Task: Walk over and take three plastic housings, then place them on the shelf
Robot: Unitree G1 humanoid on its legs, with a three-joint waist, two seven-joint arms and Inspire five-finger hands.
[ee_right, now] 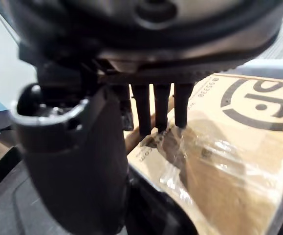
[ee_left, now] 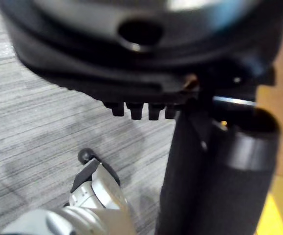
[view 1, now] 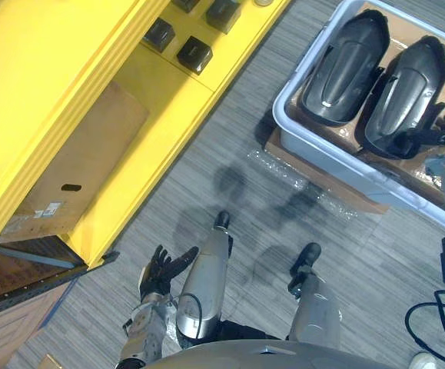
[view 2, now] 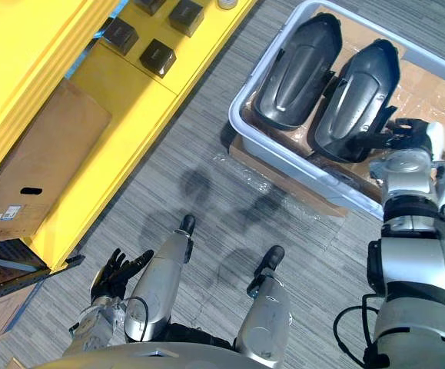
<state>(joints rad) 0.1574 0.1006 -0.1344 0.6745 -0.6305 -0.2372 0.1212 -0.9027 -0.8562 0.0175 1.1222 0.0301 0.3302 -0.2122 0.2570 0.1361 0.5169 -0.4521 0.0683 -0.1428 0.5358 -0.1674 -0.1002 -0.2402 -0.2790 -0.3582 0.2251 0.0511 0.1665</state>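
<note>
We held our right hand (view 2: 408, 132) straight-fingered over the grey bin (view 2: 283, 156), beside a plastic housing (view 2: 353, 100) inside it — left hand (view 1: 158, 275) spread, well away.

Grey striped carpet floor (view 1: 230, 165), yellow shelf (view 1: 91, 61) at left, cardboard sheet (view 1: 80, 165) on its lower level

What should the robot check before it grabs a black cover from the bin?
1. Covers ready: two black covers lie side by side in the grey bin: ok.
2. Hand near: the right hand is at the near end of the right cover: ok.
3. Grip: its fingers are straight, over the cardboard beside the cover: not ok.
4. Other hand free: the left hand hangs low, open, holding nothing: ok.
5. Room on the yellow shelf: there is a bare patch beside the box: ok.
</note>
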